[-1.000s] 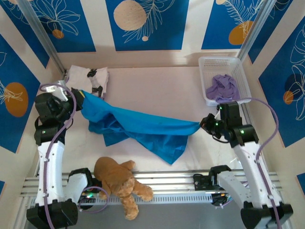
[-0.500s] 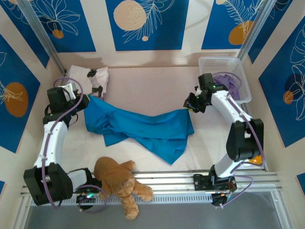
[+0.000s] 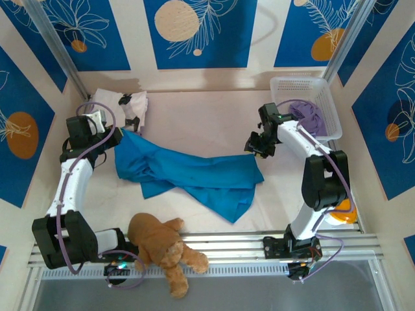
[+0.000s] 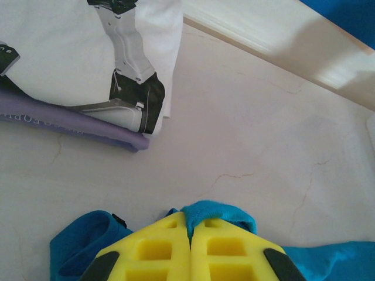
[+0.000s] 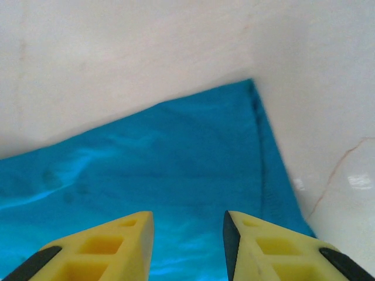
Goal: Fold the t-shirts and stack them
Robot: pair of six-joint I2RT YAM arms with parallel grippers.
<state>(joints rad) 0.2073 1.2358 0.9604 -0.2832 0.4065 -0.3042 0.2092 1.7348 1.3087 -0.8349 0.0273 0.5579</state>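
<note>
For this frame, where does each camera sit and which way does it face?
Top external: above and behind, looking down on the table; left arm, right arm, teal shirt, bear, basket.
Left wrist: on the left arm, facing the back wall over the left gripper, shut on the teal shirt's edge; folded stack ahead.
Right wrist: looking down past the open right gripper at the shirt's corner.
Shared: the teal shirt, in all three.
</note>
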